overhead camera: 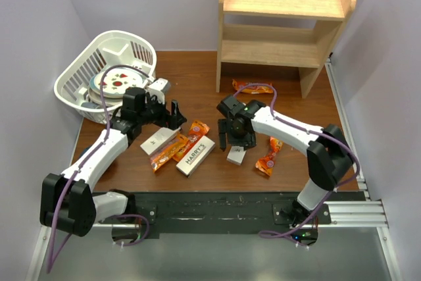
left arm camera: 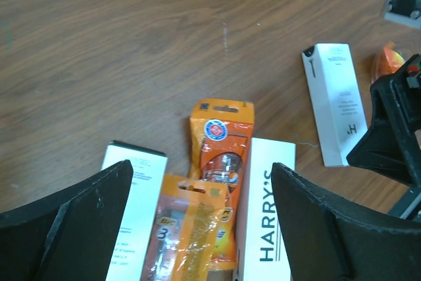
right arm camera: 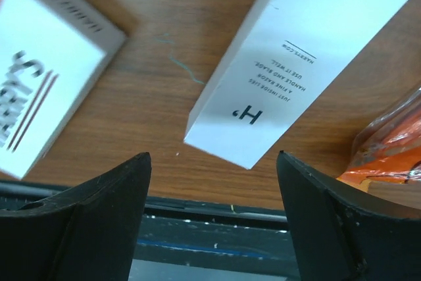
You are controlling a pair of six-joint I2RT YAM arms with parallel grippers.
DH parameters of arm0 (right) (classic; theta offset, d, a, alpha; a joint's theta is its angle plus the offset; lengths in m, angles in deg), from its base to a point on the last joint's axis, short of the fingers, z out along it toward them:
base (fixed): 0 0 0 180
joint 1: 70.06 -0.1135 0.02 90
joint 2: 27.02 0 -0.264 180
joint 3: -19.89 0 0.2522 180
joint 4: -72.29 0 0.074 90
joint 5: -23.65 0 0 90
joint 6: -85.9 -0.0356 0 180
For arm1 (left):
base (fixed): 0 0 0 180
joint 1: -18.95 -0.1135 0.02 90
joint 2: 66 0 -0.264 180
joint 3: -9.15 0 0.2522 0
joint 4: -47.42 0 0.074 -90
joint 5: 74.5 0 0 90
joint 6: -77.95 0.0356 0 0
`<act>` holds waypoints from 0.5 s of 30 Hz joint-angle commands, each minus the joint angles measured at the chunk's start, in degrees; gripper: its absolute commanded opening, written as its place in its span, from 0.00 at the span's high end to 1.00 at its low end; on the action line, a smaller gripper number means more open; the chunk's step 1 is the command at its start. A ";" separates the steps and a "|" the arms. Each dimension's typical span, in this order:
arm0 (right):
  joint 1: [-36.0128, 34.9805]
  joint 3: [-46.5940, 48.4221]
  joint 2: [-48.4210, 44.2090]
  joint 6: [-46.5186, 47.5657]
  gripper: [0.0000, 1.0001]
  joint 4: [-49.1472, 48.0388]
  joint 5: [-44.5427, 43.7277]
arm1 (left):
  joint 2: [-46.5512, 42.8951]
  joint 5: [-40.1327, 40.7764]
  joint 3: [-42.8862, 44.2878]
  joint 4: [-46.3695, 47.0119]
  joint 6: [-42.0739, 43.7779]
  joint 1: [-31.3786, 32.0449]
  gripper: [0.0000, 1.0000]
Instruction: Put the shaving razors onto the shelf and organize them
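Three white shaving razor boxes lie on the brown table. One is at the left, the "HARRY'S" box in the middle, and a third to the right. My left gripper hovers open above the left box and the "HARRY'S" box, with nothing between its fingers. My right gripper points down, open and empty, over the third box, whose near end lies just beyond the fingertips. The wooden shelf stands at the back, both levels bare.
Orange razor packets lie between the left and middle boxes, another lies right of the third box, and one sits near the shelf's foot. A white slatted basket holding plates stands at the back left. The table's black front rail is close below my right gripper.
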 commanded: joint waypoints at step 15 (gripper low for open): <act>2.11 0.17 8.56 -4.95 0.21 -2.80 -3.68 | -4.19 -0.52 -0.91 2.40 0.27 -4.94 0.08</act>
